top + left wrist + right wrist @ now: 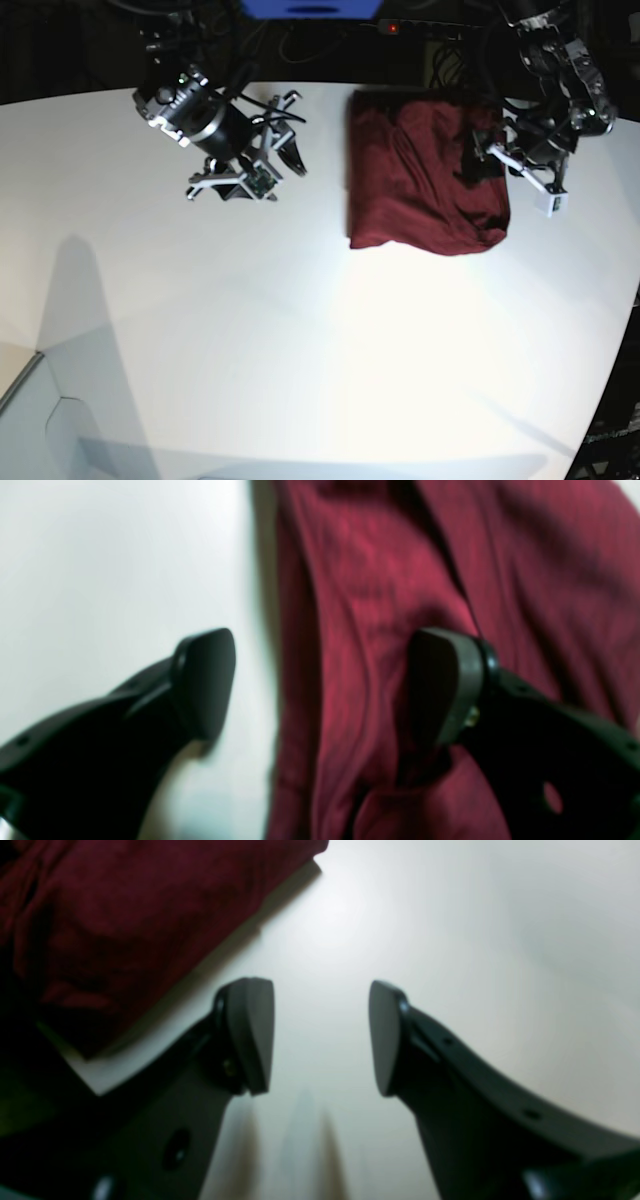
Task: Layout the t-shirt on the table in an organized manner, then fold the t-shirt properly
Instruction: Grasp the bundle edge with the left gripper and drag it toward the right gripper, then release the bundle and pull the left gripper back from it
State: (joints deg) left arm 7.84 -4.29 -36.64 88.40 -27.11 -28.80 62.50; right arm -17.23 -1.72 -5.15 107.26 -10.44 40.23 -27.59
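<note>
The dark red t-shirt [425, 180] lies as a compact, wrinkled, roughly rectangular bundle at the far edge of the white table [300, 320], just right of centre. My left gripper [325, 680] is open wide and straddles the t-shirt's [380, 605] edge. One finger [205, 680] is over bare table [100, 555] and the other finger [445, 685] is over the cloth, with nothing pinched. In the base view the left gripper [482, 160] sits at the shirt's right side. My right gripper [317, 1037] is open over bare table [450, 940], with the t-shirt [125, 915] off to one side. In the base view the right gripper [288, 150] stands left of the shirt.
The table's curved edge [620, 330] runs down the right side. Dark space with cables and a blue object [310, 8] lies behind the far edge. A pale lower surface [30, 420] shows at the bottom left corner.
</note>
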